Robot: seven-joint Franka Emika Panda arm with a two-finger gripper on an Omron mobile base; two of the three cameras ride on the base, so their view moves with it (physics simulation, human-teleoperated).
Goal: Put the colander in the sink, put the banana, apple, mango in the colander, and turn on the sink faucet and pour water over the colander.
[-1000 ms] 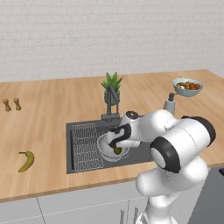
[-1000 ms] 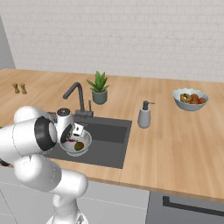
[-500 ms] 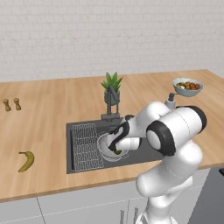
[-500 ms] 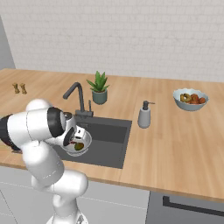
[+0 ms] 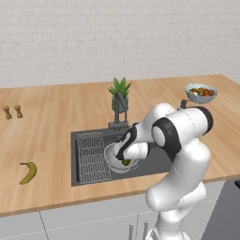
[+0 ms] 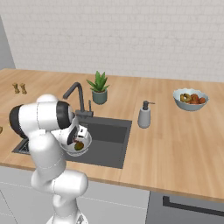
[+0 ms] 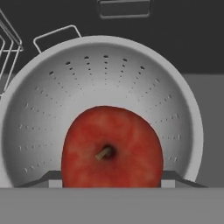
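Above the round perforated silver colander point(image 7: 109, 92), the gripper point(image 7: 111, 175) holds, jaws half open, the smooth red apple point(image 7: 111, 148); the left base view adds the curved yellow banana point(image 5: 28, 172) on the wooden counter point(image 5: 47, 136).

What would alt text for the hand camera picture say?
A red apple, stem towards the camera, sits between the gripper's finger tips right over the perforated silver colander, which rests in the dark sink beside a wire rack.
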